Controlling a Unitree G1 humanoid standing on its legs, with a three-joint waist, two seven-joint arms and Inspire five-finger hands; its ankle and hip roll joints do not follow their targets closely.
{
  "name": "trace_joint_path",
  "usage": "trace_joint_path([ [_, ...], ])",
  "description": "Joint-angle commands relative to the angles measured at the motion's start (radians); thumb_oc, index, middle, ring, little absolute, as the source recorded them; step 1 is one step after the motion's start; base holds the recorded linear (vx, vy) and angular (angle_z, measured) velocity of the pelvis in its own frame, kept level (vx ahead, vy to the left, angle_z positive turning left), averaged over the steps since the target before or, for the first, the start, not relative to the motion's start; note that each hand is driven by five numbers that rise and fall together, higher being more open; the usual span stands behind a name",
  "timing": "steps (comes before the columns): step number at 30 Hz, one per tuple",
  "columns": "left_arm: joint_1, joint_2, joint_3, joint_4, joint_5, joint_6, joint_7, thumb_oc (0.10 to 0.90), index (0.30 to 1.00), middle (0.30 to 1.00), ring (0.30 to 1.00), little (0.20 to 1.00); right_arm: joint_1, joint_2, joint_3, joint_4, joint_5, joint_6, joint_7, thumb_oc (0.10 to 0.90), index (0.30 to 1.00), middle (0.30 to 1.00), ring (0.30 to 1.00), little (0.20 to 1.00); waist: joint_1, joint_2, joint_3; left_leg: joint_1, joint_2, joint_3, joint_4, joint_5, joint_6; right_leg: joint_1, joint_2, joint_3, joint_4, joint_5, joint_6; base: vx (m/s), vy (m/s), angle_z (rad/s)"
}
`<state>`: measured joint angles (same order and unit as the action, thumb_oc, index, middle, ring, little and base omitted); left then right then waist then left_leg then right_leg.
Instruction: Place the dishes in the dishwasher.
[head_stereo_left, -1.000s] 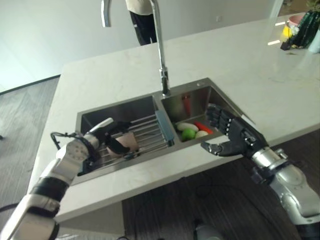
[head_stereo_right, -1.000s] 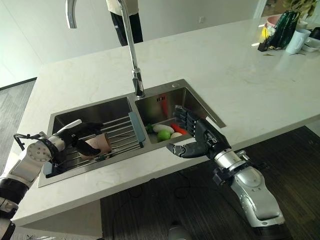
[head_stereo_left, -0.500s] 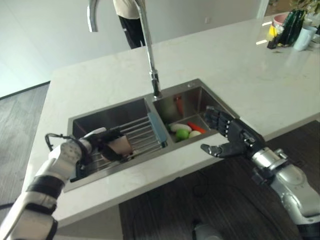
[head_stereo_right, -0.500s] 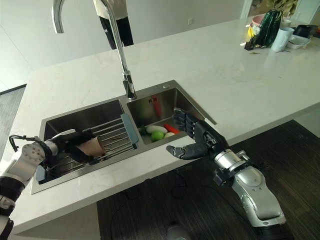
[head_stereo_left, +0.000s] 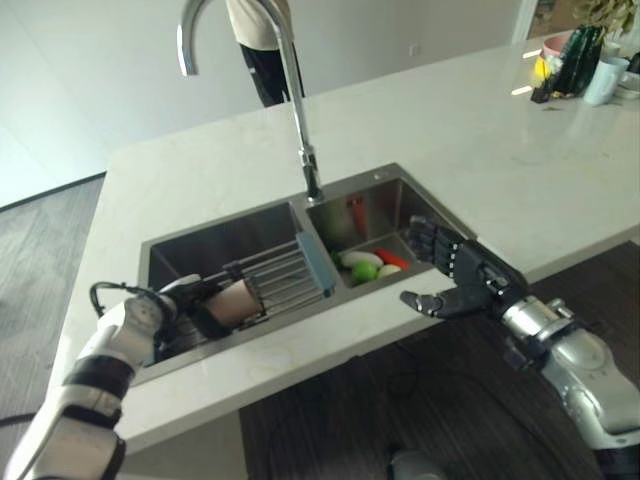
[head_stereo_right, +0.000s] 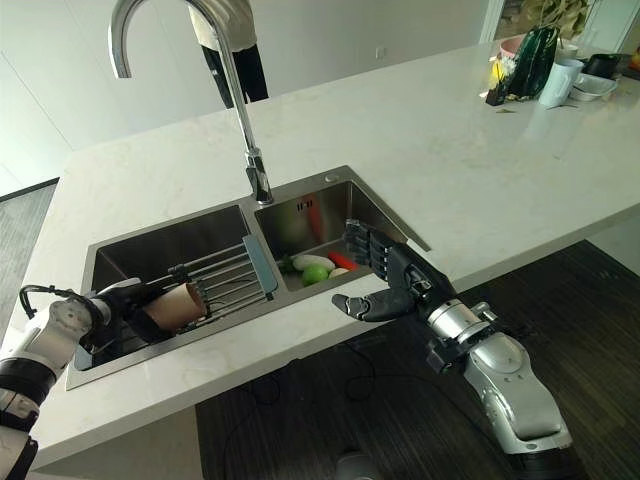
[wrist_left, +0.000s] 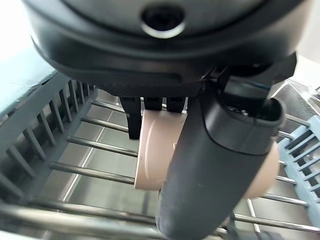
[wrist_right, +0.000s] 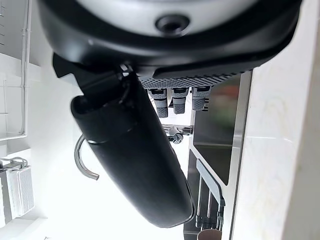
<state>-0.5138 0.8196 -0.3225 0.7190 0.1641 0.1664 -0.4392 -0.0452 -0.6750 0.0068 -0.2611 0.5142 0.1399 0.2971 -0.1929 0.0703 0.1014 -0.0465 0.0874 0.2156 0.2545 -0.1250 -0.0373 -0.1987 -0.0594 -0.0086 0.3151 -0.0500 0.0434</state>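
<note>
Cup (head_stereo_right: 183, 303): pinkish-tan, lying on its side on the wire rack (head_stereo_right: 228, 272) across the left basin of the sink (head_stereo_right: 330, 183). Left hand (head_stereo_left: 196, 297) is closing on it, thumb and fingers round the body but not yet gripping; the wrist view shows the thumb over the cup's side and fingertips on the far side, the rack bars just beneath.

Right hand (head_stereo_right: 395, 283) idle, hovering over the sink's near right corner, fingers straight and spread, thumb out, holding nothing.

Step in hand, as judged: getting the cup off the rack to carry it to the dishwasher. To do it well: lift straight up until the cup is free of the bars and the rack's blue-grey end piece (head_stereo_right: 259, 265) before swinging out over the near rim, and hold the grip firm, since a smooth round cup could roll in the fingers. No dishwasher shows, so the carry probably calls for a turn away from the counter.

Right basin: a green round item (head_stereo_right: 315, 273), something white and something red, likely vegetables. Tall arched tap (head_stereo_right: 232, 80) stands behind the divider.

Counter (head_stereo_right: 450, 150): pale marble-look island. Far right corner holds a dark green thing, a pale cup and other small items, too small to identify. Dark wood-look floor (head_stereo_right: 400, 420) in front. A person (head_stereo_right: 228, 40) stands beyond the island against a light wall.
</note>
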Motion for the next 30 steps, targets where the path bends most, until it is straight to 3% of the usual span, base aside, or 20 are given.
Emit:
trace_joint_path([
  [1, -0.015, 0.019, 0.042, -0.006, 0.004, -0.042, 0.052, 0.400, 0.300, 0.300, 0.300, 0.300, -0.073, -0.007, -0.050, -0.079, 0.040, -0.089, 0.001, 0.800, 0.900, 0.900, 0.900, 0.900, -0.004, -0.002, -0.052, 0.006, 0.037, 0.009, 0.046, -0.079, -0.025, 0.076, -0.016, -0.008, -0.015, -0.077, 0.105, 0.00, 0.000, 0.00],
  [4, -0.013, 0.023, 0.056, -0.033, -0.052, -0.070, 0.097, 0.400, 0.300, 0.300, 0.300, 0.300, -0.064, -0.007, -0.053, -0.078, 0.041, -0.091, 0.006, 0.800, 0.900, 0.900, 0.900, 0.900, -0.004, -0.005, -0.051, 0.007, 0.037, 0.010, 0.046, -0.079, -0.025, 0.077, -0.016, -0.009, -0.015, -0.076, 0.105, 0.00, 0.000, 0.00],
  [11, 0.012, 0.026, 0.150, -0.148, -0.224, -0.206, 0.312, 0.400, 0.300, 0.300, 0.300, 0.300, -0.041, 0.007, -0.070, -0.070, 0.039, -0.106, 0.013, 0.800, 0.900, 0.900, 0.900, 0.900, 0.011, -0.018, -0.054, 0.003, 0.035, 0.004, 0.046, -0.078, -0.027, 0.079, -0.022, -0.018, -0.015, -0.078, 0.103, 0.00, -0.005, 0.00],
  [14, 0.108, 0.009, 0.313, -0.349, -0.252, -0.329, 0.486, 0.400, 0.300, 0.300, 0.300, 0.300, -0.008, 0.047, -0.102, -0.083, 0.023, -0.111, 0.002, 0.800, 0.900, 0.900, 0.900, 0.900, 0.042, -0.034, -0.055, -0.005, 0.028, -0.018, 0.046, -0.079, -0.026, 0.083, -0.031, -0.031, -0.015, -0.082, 0.100, 0.01, -0.073, 0.02],
  [18, 0.244, -0.045, 0.469, -0.621, -0.225, -0.416, 0.607, 0.400, 0.300, 0.300, 0.300, 0.300, 0.022, 0.093, -0.126, -0.100, 0.002, -0.114, -0.008, 0.800, 0.900, 0.900, 0.900, 0.900, 0.082, -0.050, -0.056, -0.014, 0.025, -0.049, 0.046, -0.077, -0.028, 0.089, -0.042, -0.051, -0.015, -0.091, 0.093, 0.01, -0.078, 0.15],
  [24, 0.378, -0.103, 0.598, -0.794, -0.206, -0.545, 0.744, 0.400, 0.300, 0.300, 0.300, 0.300, 0.026, 0.135, -0.127, -0.134, -0.013, -0.119, -0.042, 0.800, 0.900, 0.900, 0.900, 0.900, 0.129, -0.059, -0.056, -0.021, 0.020, -0.088, 0.046, -0.068, -0.034, 0.101, -0.052, -0.084, -0.015, -0.100, 0.086, 0.02, -0.091, 0.30],
  [27, 0.464, -0.141, 0.689, -0.902, -0.209, -0.621, 0.772, 0.400, 0.300, 0.300, 0.300, 0.300, 0.013, 0.158, -0.138, -0.159, -0.024, -0.165, -0.093, 0.800, 0.900, 0.900, 0.900, 0.900, 0.169, -0.065, -0.054, -0.022, 0.026, -0.109, 0.046, -0.056, -0.047, 0.109, -0.057, -0.114, -0.015, -0.104, 0.078, 0.05, -0.133, 0.25],
  [30, 0.583, -0.226, 0.810, -0.996, -0.331, -0.697, 0.802, 0.400, 0.300, 0.300, 0.300, 0.300, 0.016, 0.187, -0.180, -0.194, 0.011, -0.243, -0.124, 0.800, 0.900, 0.900, 0.900, 0.900, 0.234, -0.067, -0.033, -0.046, 0.039, -0.131, 0.046, -0.003, -0.079, 0.123, -0.068, -0.163, -0.015, -0.103, 0.066, 0.06, -0.119, 0.40],
])
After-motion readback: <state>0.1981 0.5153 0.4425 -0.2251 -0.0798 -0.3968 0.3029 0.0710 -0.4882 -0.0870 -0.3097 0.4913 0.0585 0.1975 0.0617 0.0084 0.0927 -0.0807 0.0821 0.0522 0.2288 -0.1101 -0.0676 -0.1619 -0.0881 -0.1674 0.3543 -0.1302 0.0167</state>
